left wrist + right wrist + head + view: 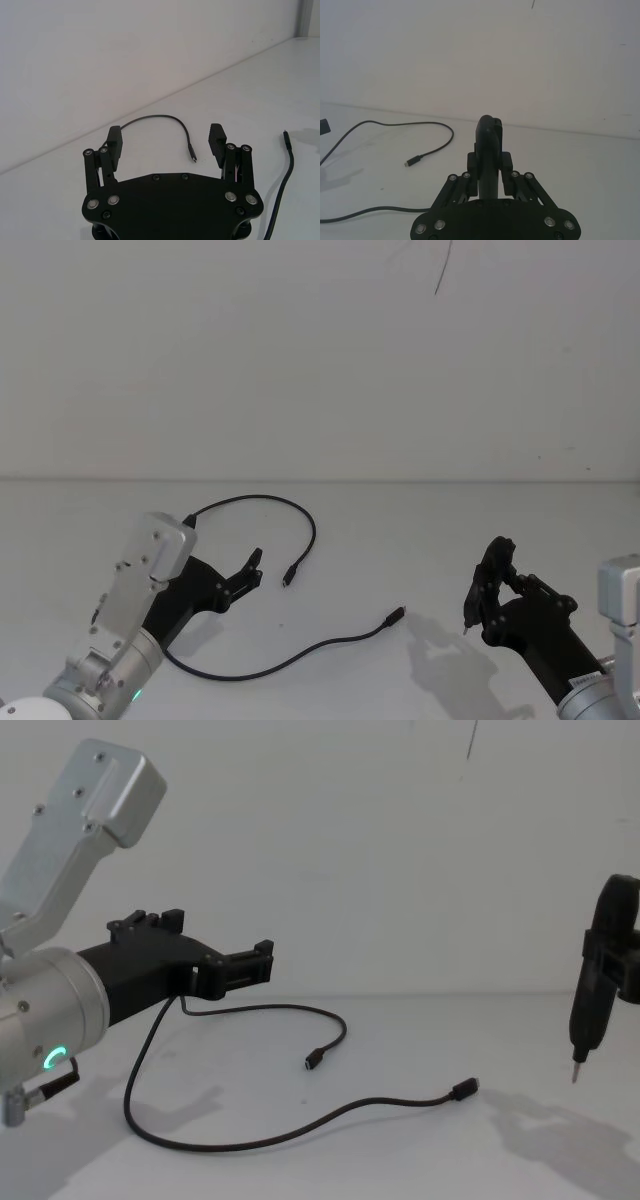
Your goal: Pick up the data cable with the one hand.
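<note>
Head view: thin black data cable [320, 643] curls left-to-right, one plug pointing right. Left gripper [254, 568] wide open over it; right gripper [497, 575] holds dark pen-shaped tool [588, 1000].

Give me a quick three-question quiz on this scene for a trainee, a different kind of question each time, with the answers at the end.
1. True or false: the left gripper is shut on the cable.
2. What is the right gripper shut on? A) a pen-shaped tool B) the cable C) nothing.
3. Fill in: both ends of the cable lie on the ____.
Key: 1 false, its fingers are open and hold nothing; 2 A; 3 table.
</note>
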Motion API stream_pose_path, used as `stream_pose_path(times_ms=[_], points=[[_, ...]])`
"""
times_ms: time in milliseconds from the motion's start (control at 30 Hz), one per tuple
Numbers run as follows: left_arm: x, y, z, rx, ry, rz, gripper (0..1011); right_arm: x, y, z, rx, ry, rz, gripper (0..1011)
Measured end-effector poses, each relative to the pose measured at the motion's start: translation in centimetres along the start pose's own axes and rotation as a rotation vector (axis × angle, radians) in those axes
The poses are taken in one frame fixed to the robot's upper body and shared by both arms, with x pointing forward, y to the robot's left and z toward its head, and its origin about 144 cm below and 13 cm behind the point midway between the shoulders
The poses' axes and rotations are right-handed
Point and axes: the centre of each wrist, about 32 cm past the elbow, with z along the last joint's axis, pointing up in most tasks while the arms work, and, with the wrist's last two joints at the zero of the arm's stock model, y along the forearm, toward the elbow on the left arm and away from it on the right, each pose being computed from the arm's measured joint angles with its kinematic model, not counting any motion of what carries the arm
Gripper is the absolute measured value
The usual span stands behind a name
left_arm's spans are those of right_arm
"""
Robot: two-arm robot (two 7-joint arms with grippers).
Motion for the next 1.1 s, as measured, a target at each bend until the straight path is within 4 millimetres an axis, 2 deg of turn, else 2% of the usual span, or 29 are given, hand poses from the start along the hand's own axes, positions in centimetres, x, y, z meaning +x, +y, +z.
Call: stream_pose_path(times_ms=[667, 1100], points=[[-0.02, -0.02, -0.01, 0.0, 0.001, -0.004, 1001, 0.0, 0.0, 0.0, 0.0, 0.0, 0.0, 269], [0.49, -0.6, 0.07, -0.007, 0.025, -0.101, 1001, 0.0, 0.0, 0.0, 0.0, 0.0, 0.0, 269]])
